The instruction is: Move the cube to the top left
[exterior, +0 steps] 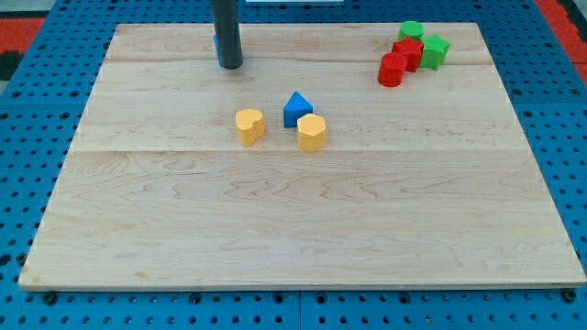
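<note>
A: Near items?
B: Wooden board, pale grain. Two yellow blocks; blue wedge touching the right one.

A: Far items?
B: Two red blocks and two green blocks, clustered top right.

A: Tool?
B: My tip, a plain rod holding nothing, top left, against a blue block mostly hidden behind it; shape unclear.

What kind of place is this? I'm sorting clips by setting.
Probably a robotics lab bench: a wooden board on blue perforated pegboard, small coloured blocks such as the blue triangular block, and my tip resting near the board's top.
</note>
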### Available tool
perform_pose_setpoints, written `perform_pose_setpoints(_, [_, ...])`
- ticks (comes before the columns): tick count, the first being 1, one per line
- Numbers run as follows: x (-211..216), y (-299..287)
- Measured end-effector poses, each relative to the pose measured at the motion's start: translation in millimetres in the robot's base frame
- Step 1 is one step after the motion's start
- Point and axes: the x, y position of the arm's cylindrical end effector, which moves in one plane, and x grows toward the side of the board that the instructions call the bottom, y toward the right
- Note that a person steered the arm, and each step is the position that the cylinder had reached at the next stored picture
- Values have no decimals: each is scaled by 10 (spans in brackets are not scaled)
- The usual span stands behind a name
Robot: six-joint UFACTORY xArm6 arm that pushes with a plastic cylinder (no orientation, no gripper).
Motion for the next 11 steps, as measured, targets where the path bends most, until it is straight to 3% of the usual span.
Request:
perform_pose_setpoints(1, [-192,439])
perform_pose_setpoints(3, [-352,-546])
perform_pose_setpoints(4, [-53,-291])
perform_pose_setpoints(5, [-25,-654])
perform_pose_setpoints(6, [-367,-847])
perform_pose_setpoints(7, [-279,-293])
perform_pose_setpoints(9, [-546,1335])
perform_pose_setpoints(11, [-546,1342])
